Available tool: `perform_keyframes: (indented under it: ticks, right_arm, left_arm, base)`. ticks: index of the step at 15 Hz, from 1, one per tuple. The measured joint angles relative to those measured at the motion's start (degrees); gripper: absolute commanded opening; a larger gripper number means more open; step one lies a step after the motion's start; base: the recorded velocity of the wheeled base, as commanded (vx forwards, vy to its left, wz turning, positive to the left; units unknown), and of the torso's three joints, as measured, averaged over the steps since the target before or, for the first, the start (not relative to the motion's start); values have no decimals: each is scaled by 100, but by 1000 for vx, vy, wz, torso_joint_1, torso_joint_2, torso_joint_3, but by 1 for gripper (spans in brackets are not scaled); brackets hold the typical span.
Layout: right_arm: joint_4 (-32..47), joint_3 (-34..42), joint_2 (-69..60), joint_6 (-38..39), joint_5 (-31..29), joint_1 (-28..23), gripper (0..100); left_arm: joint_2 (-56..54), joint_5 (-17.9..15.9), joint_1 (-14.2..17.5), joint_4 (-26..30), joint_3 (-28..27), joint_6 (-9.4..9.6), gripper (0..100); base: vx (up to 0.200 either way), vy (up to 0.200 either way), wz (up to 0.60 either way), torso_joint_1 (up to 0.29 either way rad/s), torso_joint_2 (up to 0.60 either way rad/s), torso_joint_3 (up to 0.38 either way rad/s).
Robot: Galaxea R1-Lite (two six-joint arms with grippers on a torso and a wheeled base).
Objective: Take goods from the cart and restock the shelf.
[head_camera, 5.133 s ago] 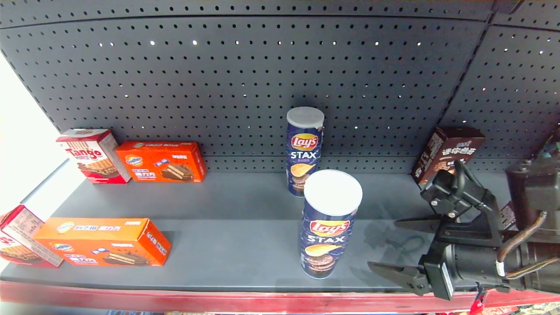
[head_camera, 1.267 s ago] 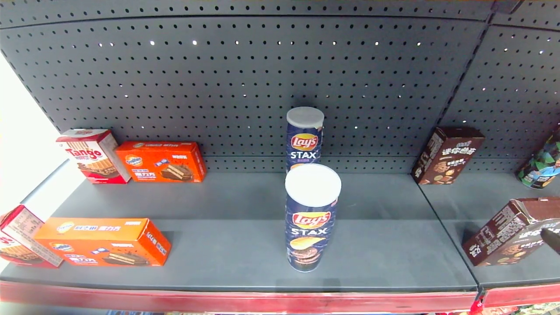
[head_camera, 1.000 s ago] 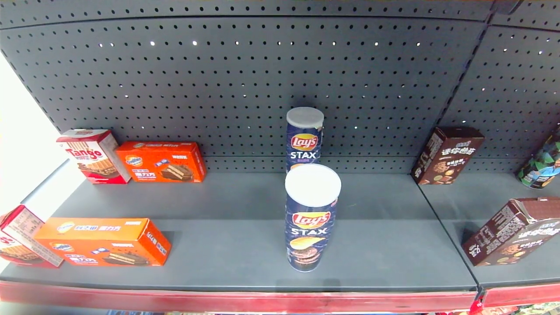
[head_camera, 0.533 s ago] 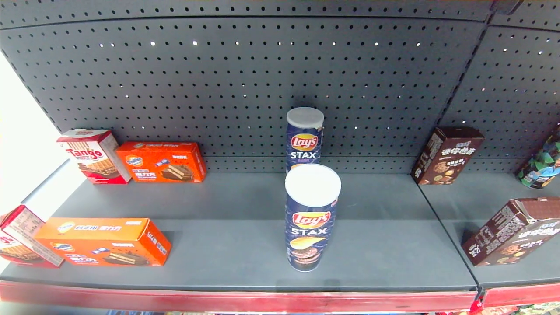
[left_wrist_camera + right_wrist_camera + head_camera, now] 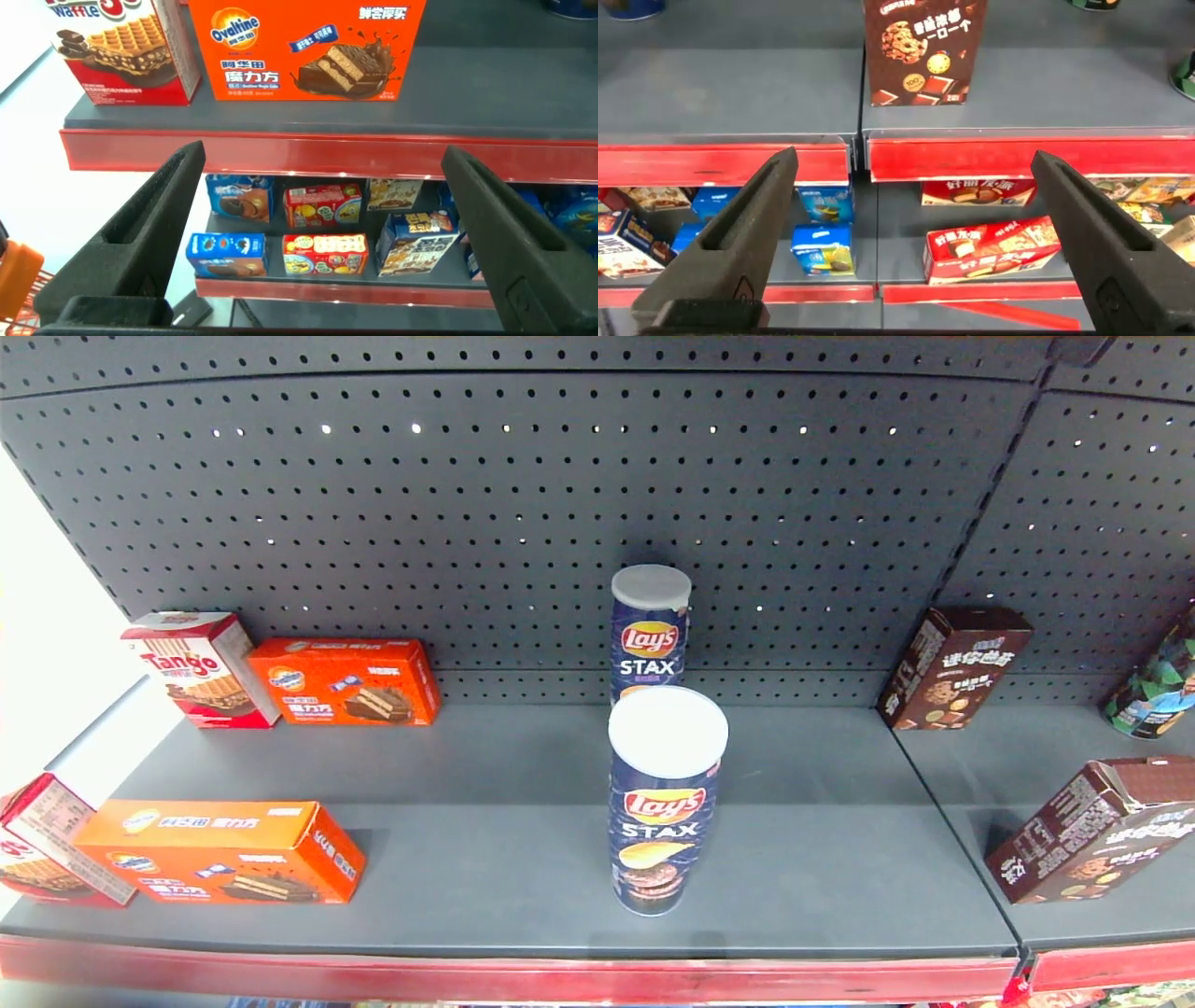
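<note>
On the dark grey shelf [image 5: 504,859] two blue chip cans stand upright in line, the front can [image 5: 665,812] near the red edge and the rear can [image 5: 650,625] against the pegboard. My left gripper [image 5: 322,154] hangs open and empty in front of the shelf's red lip, below an orange chocolate-wafer box [image 5: 304,47]. My right gripper [image 5: 913,157] is also open and empty, level with the red lip beneath a brown cookie box [image 5: 920,47].
Orange boxes [image 5: 219,849] [image 5: 345,679] and red wafer boxes [image 5: 196,667] [image 5: 42,845] fill the shelf's left side. Brown cookie boxes [image 5: 1088,831] [image 5: 952,667] and a green can [image 5: 1153,686] stand at the right. A lower shelf holds several small snack packs [image 5: 322,254].
My right gripper, beside the front can five seconds ago, has drawn back out of the head view. The front can now stands further left, in line with the rear one.
</note>
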Motion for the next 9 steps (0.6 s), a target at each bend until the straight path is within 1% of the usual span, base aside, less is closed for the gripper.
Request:
perform_keyframes:
  ticks: [9]
  right_arm:
    - [-10,5,0,-2,2,0,100]
  left_arm:
    - [0,29,-5,0,2,-22,100]
  base:
    - [0,0,0,0,0,0]
